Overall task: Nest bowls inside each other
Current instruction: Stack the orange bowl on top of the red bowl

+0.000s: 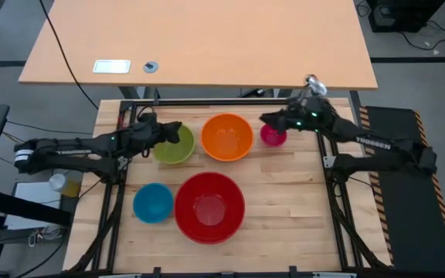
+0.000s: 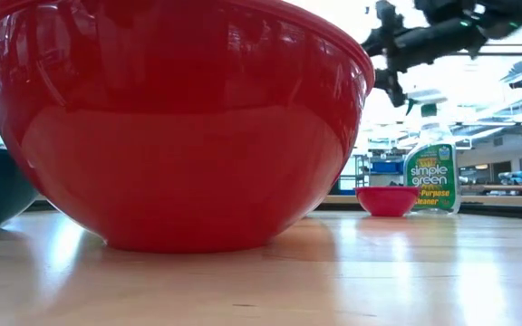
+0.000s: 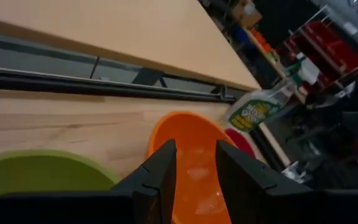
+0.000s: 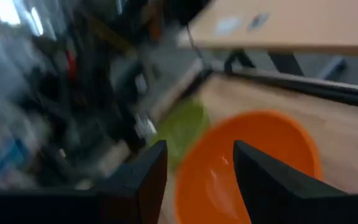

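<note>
Five bowls stand apart on their bases on the wooden table. The red bowl (image 1: pixel 209 206) (image 2: pixel 170 118) is at the near middle, with the blue bowl (image 1: pixel 153 202) to its left. The lime green bowl (image 1: pixel 173 145), the orange bowl (image 1: pixel 226 137) (image 3: pixel 194 155) and the small pink bowl (image 1: pixel 273 137) (image 2: pixel 388 200) stand in the far row. My left gripper (image 1: pixel 178 131) (image 3: pixel 194 171) hovers open over the green bowl's right rim and points toward the orange bowl. My right gripper (image 1: pixel 266 120) (image 4: pixel 197 174) hangs open above the pink bowl and also faces the orange bowl. Neither holds anything.
A clear spray bottle (image 2: pixel 431 172) (image 1: pixel 313 85) stands at the table's far right corner, behind the pink bowl. A black rail (image 3: pixel 104 84) runs along the far edge. Bare wood lies to the right of the red bowl (image 1: pixel 292 201).
</note>
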Robot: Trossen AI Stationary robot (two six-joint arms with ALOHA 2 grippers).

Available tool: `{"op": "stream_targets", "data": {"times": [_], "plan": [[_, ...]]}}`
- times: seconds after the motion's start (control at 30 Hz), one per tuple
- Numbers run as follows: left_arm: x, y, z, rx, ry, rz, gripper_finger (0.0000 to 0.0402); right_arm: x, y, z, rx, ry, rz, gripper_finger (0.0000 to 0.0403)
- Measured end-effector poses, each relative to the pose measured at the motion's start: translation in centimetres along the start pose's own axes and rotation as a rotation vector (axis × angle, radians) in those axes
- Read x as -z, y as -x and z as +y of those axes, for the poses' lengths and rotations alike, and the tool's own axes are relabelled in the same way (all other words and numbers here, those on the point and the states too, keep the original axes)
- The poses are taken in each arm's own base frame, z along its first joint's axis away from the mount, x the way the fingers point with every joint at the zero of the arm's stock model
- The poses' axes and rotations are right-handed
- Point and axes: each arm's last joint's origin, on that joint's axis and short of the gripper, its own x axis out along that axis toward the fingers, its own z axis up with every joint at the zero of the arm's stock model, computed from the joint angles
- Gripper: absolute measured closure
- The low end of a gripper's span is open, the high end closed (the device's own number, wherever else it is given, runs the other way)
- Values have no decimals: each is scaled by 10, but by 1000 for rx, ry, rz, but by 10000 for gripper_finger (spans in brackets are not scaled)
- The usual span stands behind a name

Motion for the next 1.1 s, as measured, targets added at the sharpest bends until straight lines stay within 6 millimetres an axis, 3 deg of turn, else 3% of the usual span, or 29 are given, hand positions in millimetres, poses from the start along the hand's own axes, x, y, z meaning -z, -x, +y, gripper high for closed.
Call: {"op": "stream_targets", "data": {"times": [0.13, 0.33, 0.47, 0.63, 0.8, 1.1], "plan": [[6, -5, -9, 5, -23, 37, 287, -15, -21, 8, 30, 179, 128, 213], [11, -6, -26, 29, -54, 55, 287, -26, -43, 3, 77, 209, 202, 213], [10, -8, -34, 33, -142, 48, 287, -24, -53, -4, 117, 267, 226, 205], [8, -7, -40, 47, -155, 43, 274, -17, -58, -13, 176, 289, 296, 152], [8, -11, -38, 11, -157, 26, 245, -3, -56, -26, 444, 306, 387, 102], [14, -30, -30, -59, -95, 54, 221, 8, -67, -35, 480, 254, 447, 122]]}}
